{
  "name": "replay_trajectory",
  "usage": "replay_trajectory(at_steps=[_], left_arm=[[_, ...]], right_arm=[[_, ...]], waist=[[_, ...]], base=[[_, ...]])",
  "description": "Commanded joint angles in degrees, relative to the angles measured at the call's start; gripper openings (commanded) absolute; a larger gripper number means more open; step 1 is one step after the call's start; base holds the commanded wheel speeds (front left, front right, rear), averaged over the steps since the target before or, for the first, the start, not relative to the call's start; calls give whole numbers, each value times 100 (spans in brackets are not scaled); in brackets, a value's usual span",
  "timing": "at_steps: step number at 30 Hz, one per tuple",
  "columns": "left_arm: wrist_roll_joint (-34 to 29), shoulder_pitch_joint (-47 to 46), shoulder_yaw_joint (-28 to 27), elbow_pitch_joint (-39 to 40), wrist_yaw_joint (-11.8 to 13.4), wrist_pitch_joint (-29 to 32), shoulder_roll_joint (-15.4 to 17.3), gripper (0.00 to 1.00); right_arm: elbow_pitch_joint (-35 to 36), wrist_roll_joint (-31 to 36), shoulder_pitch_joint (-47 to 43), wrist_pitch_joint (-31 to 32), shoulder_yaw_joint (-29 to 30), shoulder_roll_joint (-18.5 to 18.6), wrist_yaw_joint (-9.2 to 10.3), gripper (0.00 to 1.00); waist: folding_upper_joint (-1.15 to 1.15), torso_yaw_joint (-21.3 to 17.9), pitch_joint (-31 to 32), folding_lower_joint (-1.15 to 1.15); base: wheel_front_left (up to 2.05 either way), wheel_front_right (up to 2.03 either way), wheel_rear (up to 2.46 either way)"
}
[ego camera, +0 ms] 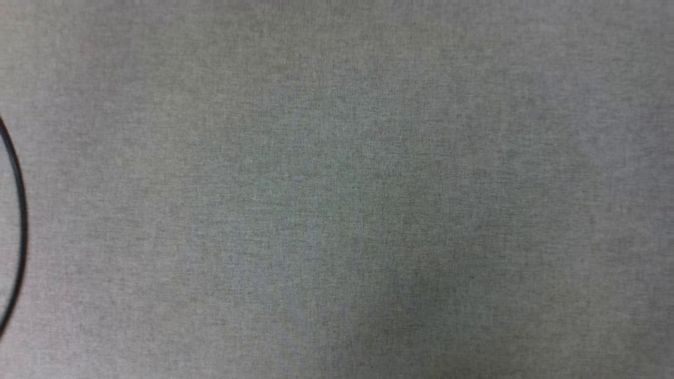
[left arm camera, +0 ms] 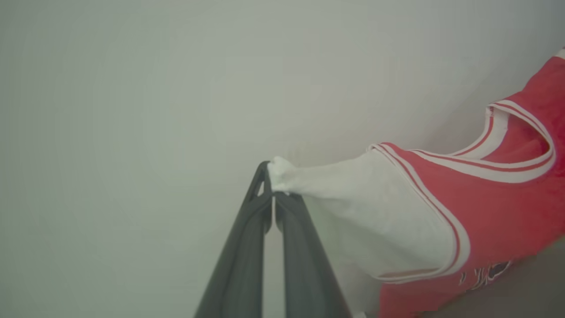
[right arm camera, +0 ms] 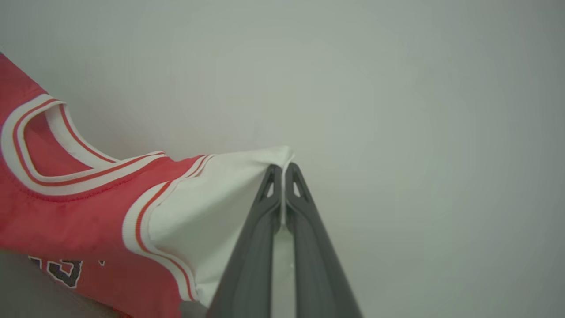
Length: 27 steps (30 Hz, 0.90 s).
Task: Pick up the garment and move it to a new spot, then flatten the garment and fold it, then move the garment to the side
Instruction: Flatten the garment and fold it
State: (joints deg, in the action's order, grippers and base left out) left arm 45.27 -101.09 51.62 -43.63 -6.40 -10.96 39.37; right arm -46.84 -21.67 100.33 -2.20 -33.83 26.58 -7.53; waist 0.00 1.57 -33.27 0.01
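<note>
Garment point(left arm camera: 485, 212) spans between both claws, held by its two white sleeves. Left claw point(left arm camera: 273, 185) is pinched tight on the bunched tip of one sleeve point(left arm camera: 362, 207); right claw point(right arm camera: 283, 170) is clamped on the edge of the other sleeve point(right arm camera: 212, 198). Striped collar point(left arm camera: 499, 170) gapes between them. We read black white-edged lettering point(right arm camera: 62, 269) low on the red front. From the head we see a grey woven surface point(ego camera: 337, 189) with a dark curved line point(ego camera: 21, 221) at its left edge.
</note>
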Motion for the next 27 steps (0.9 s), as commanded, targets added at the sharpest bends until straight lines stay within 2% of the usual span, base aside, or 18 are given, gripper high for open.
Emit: replay_trajectory(at_steps=[1,7,14,21,27], left_arm=[[92,378,10,4,31,-94,47,0],[343,1830,32,309,209,-334,286,0],[761,3846,-148,1058,698,-424,581,0],[1030,5865,-556,2285,1478,-434,805,0],[1198,7468,-960,2936,1928,-435,856,0]], right_arm=[[3,-129,-299,-123,-135,1,9,0],[392,-759,-1566,-455,-722,185,10,0],[1120,-1307,-3403,-635,-1014,543,9,0],[1630,-1479,-5219,-632,-774,779,9,0],[1811,-1571,-6584,-673,-401,826,10,0]], waist=[[0,-29,124,-1],[0,-93,565,-1],[0,-139,1253,-1],[0,-184,1853,-1],[0,-248,2246,-1]], base=[[0,0,0],[0,0,0],[0,0,0],[0,0,0],[0,0,0]])
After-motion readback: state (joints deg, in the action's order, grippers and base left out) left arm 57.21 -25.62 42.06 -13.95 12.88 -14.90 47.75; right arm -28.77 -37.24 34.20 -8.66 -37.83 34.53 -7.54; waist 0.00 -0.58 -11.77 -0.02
